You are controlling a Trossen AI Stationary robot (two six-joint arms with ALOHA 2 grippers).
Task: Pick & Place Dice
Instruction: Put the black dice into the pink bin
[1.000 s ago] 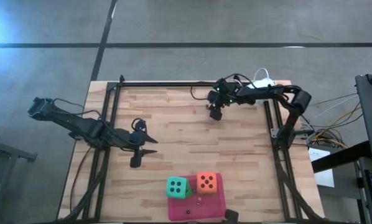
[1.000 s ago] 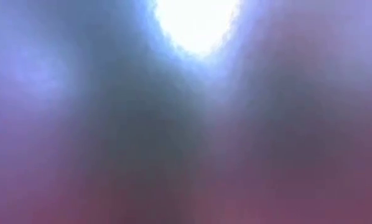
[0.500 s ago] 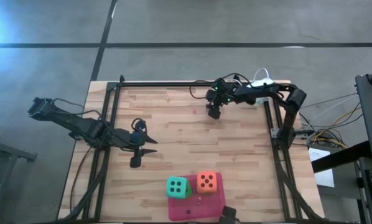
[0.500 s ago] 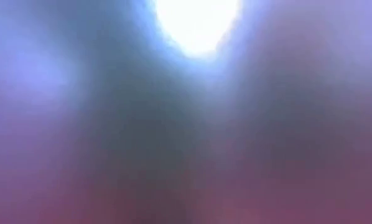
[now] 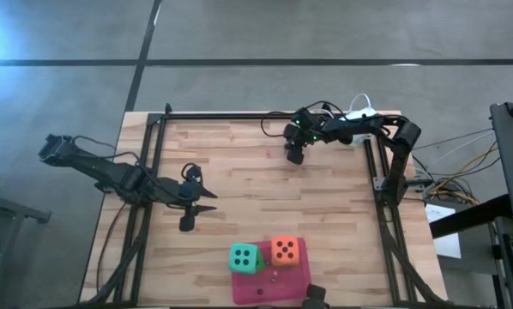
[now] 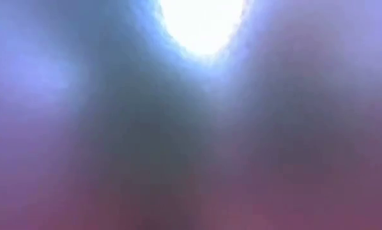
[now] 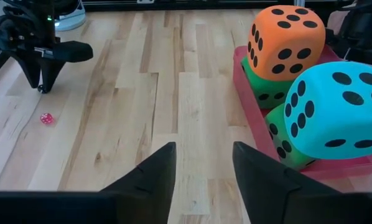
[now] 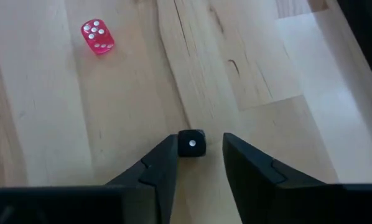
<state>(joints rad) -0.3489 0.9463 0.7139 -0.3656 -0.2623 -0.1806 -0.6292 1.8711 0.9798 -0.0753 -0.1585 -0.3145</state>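
A: Right gripper (image 8: 195, 163) first. Wrist cam shows a tiny black die (image 8: 191, 142) with one white pip between the fingertips; the fingers (image 8: 158, 168) look just beside it, can't tell if they're pressing it.

B: High view?

A: Right gripper (image 5: 296, 154) sits at the far side of the table (image 5: 256, 184); the black die doesn't show there. Wrist cam also has a small clear red die (image 8: 97, 37) lying apart on the wood.

B: Left gripper?

A: Left gripper (image 7: 201, 168), fingers spread, nothing between them, high over bare wood at mid-left. From above (image 5: 196, 210).

B: Big dice?

A: On the pink mat (image 7: 248, 93) at the near edge. Left wrist shows an orange die (image 7: 285, 40) on top of a green die (image 7: 267, 87), and a teal die (image 7: 332, 109) on a second green die (image 7: 282, 134). High view only catches the teal and orange tops, plus a green sliver.

B: Low view?

A: Just blur, nothing readable.
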